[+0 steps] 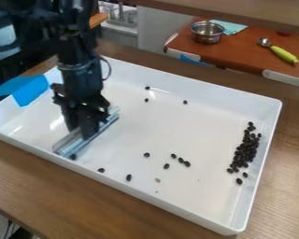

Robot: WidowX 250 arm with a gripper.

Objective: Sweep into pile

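white plastic tray (pixel 208 88) has raised walls all round, prob. so that swept pcs do not roll out onto the wooden table (pixel 58 186). the gripper (pixel 80 131) is at centre left of frame, pinched on a clear sweeping tool (pixel 66 144); the tool is held w/ its long edge low, close to tray floor, i think b/c one wide face can push many pcs at once.

as for contents, the tray holds small dark beans. their main pile (pixel 245 149) is at right of frame, near the wall, which prob. serves as a stop. approx. in the middle lies a loose group (pixel 181 160), three more are spread in upper part of tray, and a few lie along lower left wall, incl. one bean (pixel 73 157) just beside the tool. so the job is, i judge, mostly done; next sweep should go to the right, w/ care that strays do not slip past the tool's ends.

at upper right, a metal pot (pixel 207 31) stands on the far table (pixel 245 56); its contents i cannot tell.
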